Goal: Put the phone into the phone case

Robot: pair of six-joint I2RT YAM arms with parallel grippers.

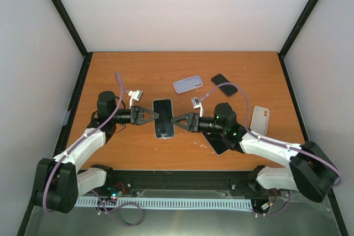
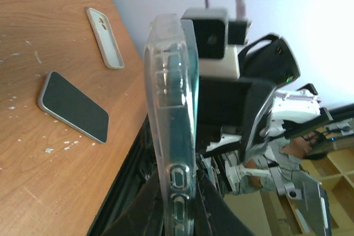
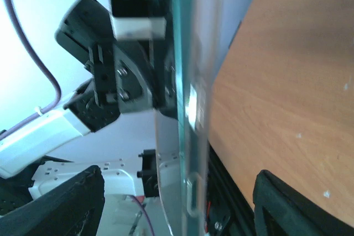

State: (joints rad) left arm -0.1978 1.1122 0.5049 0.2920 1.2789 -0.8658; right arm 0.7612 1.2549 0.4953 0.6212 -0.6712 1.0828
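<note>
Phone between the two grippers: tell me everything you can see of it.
The phone has a dark screen facing up, long axis pointing away from the arms. A clear case with button cutouts wraps its edge. The left gripper is shut on its left edge; the right gripper stands open at its right edge.

The table (image 1: 254,75) is orange-brown wood grain, smooth with a low sheen and flecked with small white specks. The phone case (image 2: 168,114) at the centre is clear, glossy plastic. The phone (image 1: 163,118) in it has a dark, glassy face. To the right, a spare phone (image 2: 73,106) shows a glossy black screen with a silvery rim, and a pale case (image 2: 104,37) looks matt.
</note>
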